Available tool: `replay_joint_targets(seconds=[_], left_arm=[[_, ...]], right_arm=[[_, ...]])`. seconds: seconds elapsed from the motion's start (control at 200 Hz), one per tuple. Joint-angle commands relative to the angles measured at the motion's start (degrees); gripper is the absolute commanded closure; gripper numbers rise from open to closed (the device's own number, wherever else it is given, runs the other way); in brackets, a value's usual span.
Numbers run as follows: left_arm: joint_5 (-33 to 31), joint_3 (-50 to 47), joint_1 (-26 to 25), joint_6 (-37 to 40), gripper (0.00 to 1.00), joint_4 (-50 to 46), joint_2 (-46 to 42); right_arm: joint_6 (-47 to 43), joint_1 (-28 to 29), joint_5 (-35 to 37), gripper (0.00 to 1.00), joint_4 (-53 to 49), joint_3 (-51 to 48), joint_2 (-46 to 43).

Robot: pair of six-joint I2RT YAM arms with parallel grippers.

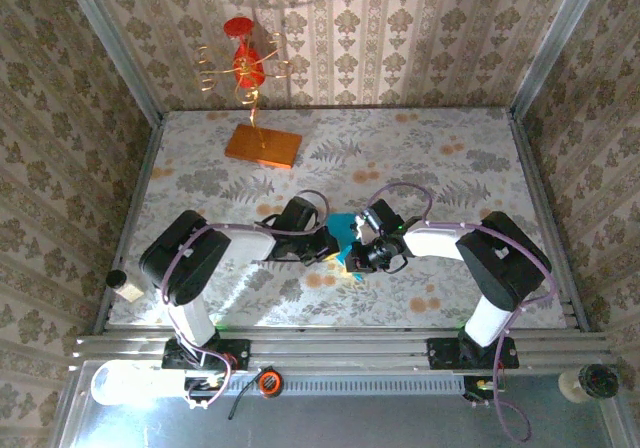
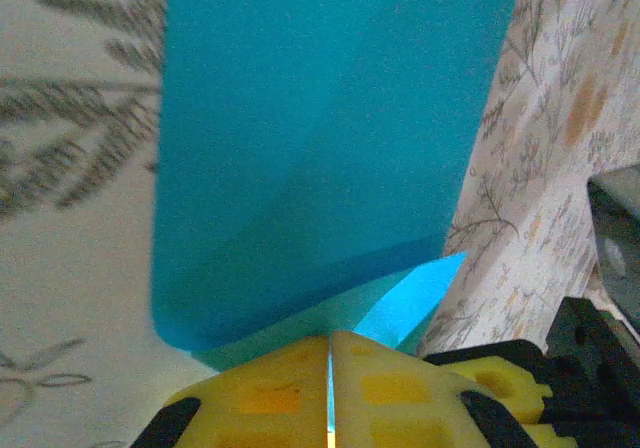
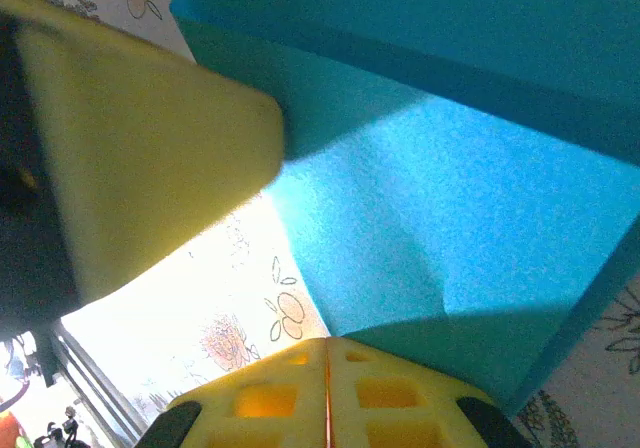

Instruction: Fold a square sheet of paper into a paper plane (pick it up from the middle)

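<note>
Tabletop (image 1: 450,168): both tools (image 2: 330,340) (image 3: 327,344) tight on paper (image 2: 320,138)

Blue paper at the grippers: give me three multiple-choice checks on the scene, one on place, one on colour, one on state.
1. Where on the table is the paper?
A. Near left corner
B. Near the middle
C. Far right corner

2. What colour is the slab at the table's far left?
A. Orange
B. Green
C. White

3. How is the left gripper?
A. Wide open above the paper
B. Shut on the paper
C. Shut on the slab

Answers:
1 B, the top view shows its blue at the table's centre.
2 A, the slab is plainly orange in the top view.
3 B, the left wrist view shows its fingers pressed together with a blue sliver between them.
</note>
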Motion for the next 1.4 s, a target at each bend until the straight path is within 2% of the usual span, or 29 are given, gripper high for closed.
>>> replay_joint_targets(seconds=[0.0,0.365,0.615,1.05,1.15,1.395], left_arm=[[-0.3,0.7,0.8,2.5,0.89,-1.8,-1.0],[-0.3,2.4,1.5,4.7,0.90,-4.5,2.2],[-1.3,2.8,1.5,5.9,0.92,-9.0,3.5],[-2.1,4.2,1.2,6.8,0.97,-13.1,4.6],[-2.5,4.8,1.1,7.1,1.00,-14.4,5.0],[-5.1,4.7,1.0,7.5,1.00,-17.4,5.8]], right_arm=[[0.1,-0.3,1.1,0.90,-1.9,-1.2,1.3],[0.0,-0.4,-0.3,0.90,-1.7,-1.2,0.8],[1.0,-0.6,-1.1,0.89,-0.6,2.2,-3.4],[-1.1,-0.6,-0.7,0.92,-2.7,6.1,3.3],[-1.6,-0.4,-1.2,0.93,-3.1,5.6,4.1],[-3.0,-0.4,-1.2,0.93,-4.2,1.9,3.1]])
